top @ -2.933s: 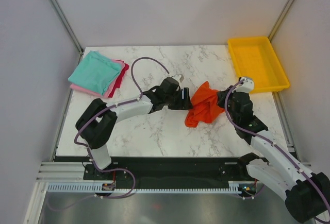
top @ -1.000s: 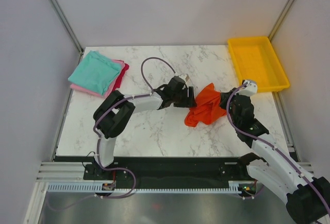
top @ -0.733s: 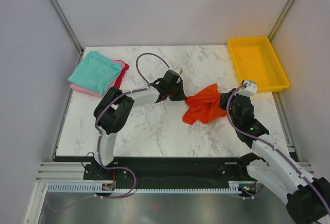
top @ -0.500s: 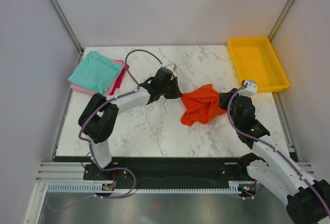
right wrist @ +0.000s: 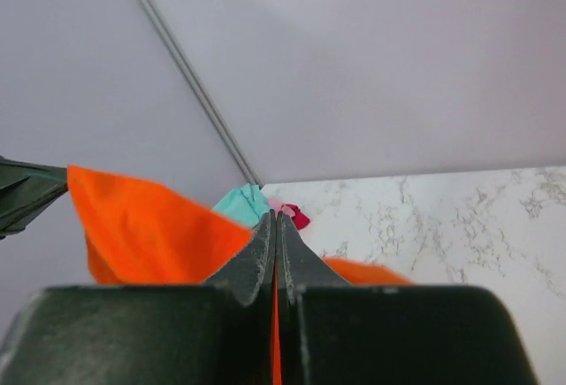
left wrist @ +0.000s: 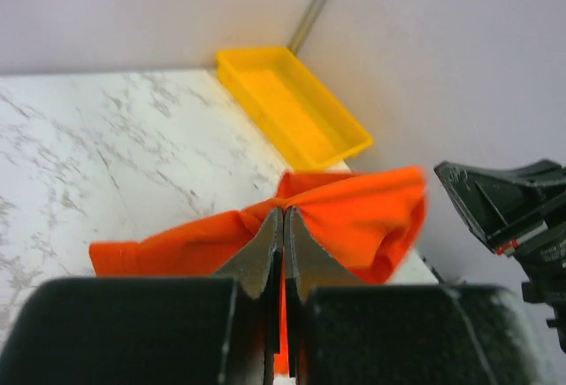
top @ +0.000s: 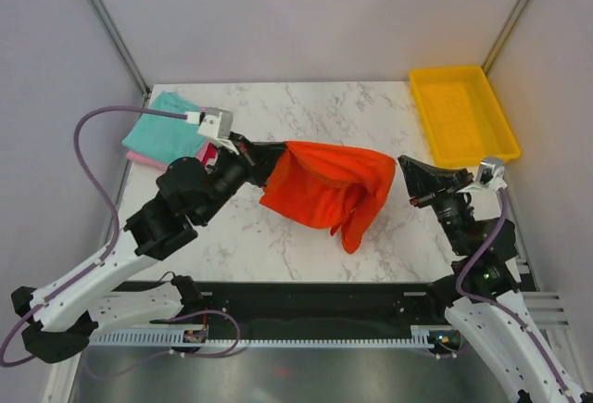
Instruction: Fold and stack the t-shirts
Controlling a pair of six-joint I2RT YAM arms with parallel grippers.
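The orange-red t-shirt (top: pixel 324 190) hangs in the air above the middle of the table (top: pixel 306 107), held by the left gripper alone. The left gripper (top: pixel 271 155) is pinched on the shirt's left upper corner, and the right gripper (top: pixel 405 167) is closed on nothing just off its right end. The top edge runs from the left gripper to a free end just short of the right one. Below that edge the cloth sags in loose folds, and its lowest point droops toward the near right.

In the left wrist view the fingers (left wrist: pixel 262 252) are pressed together with a thin strip of orange cloth caught between them, and the shirt bunches out just past the tips. Beyond it that camera sees the right gripper's dark fingers at the right edge of the frame and the yellow tray (left wrist: pixel 292 106) farther back.

The right wrist view shows no such hold: its fingers (right wrist: pixel 256 257) are closed flat on nothing, with the cloth beyond them fanning out to the left.

The teal t-shirt (top: pixel 162 130) lies folded at the far left corner of the table, on top of the pink t-shirt (top: pixel 139 158), whose edge shows along its near side. This pile is well apart from the hanging shirt. The tray sits at the far right corner.
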